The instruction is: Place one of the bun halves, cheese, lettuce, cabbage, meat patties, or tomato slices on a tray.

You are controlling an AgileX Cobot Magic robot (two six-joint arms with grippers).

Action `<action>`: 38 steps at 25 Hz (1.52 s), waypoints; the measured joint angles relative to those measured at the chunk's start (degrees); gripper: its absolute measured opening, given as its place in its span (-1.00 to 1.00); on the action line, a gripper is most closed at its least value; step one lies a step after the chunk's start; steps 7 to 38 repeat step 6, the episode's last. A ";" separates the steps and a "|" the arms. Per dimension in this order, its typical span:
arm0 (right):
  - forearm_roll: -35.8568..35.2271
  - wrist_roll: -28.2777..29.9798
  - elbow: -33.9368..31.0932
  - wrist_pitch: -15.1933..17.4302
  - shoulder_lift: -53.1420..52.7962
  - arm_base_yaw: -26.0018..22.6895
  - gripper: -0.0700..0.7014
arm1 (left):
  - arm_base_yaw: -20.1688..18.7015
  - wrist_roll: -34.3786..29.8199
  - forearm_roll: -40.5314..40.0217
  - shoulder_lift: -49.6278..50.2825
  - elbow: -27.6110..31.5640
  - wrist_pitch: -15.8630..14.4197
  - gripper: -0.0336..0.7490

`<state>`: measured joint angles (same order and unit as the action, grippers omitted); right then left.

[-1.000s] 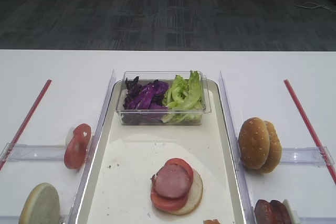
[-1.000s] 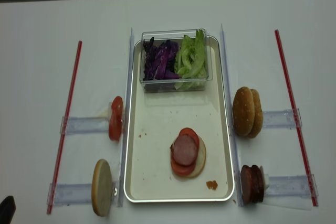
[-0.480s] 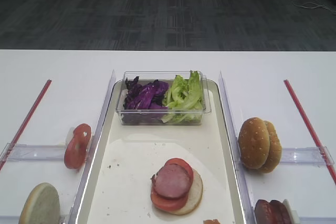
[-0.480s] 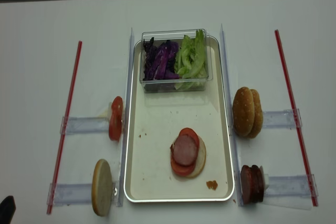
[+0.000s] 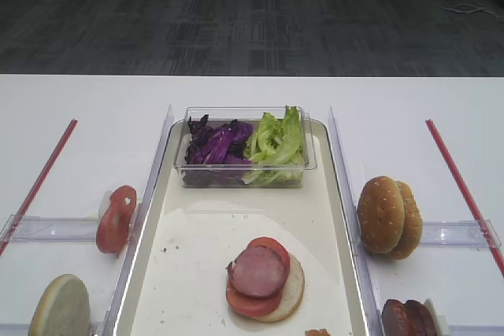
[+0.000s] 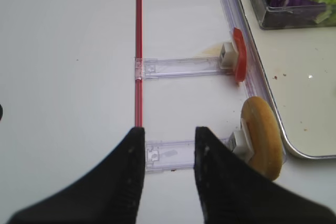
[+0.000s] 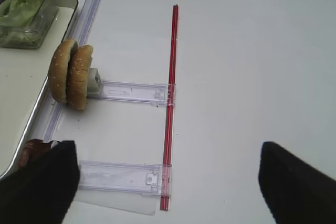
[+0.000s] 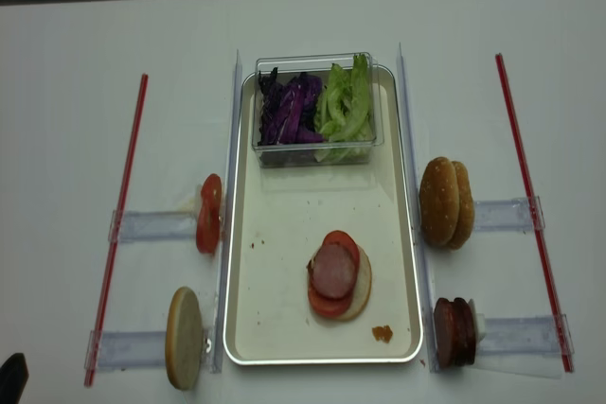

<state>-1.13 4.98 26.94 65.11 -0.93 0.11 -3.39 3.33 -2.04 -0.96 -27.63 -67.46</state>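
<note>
The cream tray (image 8: 284, 224) holds a bun half topped with tomato and a meat patty (image 8: 334, 272) (image 5: 258, 271). Cabbage (image 5: 216, 143) and lettuce (image 5: 276, 139) fill a clear box at its far end. Right of the tray stand two bun halves (image 7: 71, 73) (image 8: 445, 202) and meat patties (image 8: 453, 332). On the left are tomato slices (image 6: 239, 61) (image 8: 208, 213) and one bun half (image 6: 261, 137) (image 8: 184, 338). My right gripper (image 7: 168, 182) hovers wide open and empty over the table right of the patties. My left gripper (image 6: 169, 145) is open and empty, left of the bun half. Cheese is out of view.
Two red strips (image 8: 123, 224) (image 8: 530, 205) run along the table's sides. Clear plastic rails (image 7: 131, 92) (image 6: 178, 66) link them to the food stands, and clear guides (image 8: 230, 139) flank the tray. A small orange-brown smear (image 8: 382, 333) lies near the tray's front right corner.
</note>
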 joint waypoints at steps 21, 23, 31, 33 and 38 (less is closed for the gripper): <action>0.00 0.00 0.00 0.00 0.00 0.00 0.97 | 0.00 0.00 0.00 0.00 0.00 0.00 -0.34; 0.00 0.00 0.00 0.00 0.00 0.00 0.97 | 0.00 0.00 0.00 0.00 0.00 0.00 -0.34; 0.00 0.00 0.00 0.00 0.00 0.00 0.97 | 0.00 0.00 0.00 0.00 0.00 0.00 -0.34; 0.00 0.00 0.00 0.00 0.00 0.00 0.97 | 0.00 0.00 0.00 0.00 0.00 0.00 -0.34; 0.00 0.00 0.00 0.00 0.00 0.00 0.97 | 0.00 0.00 0.00 0.00 0.00 0.00 -0.34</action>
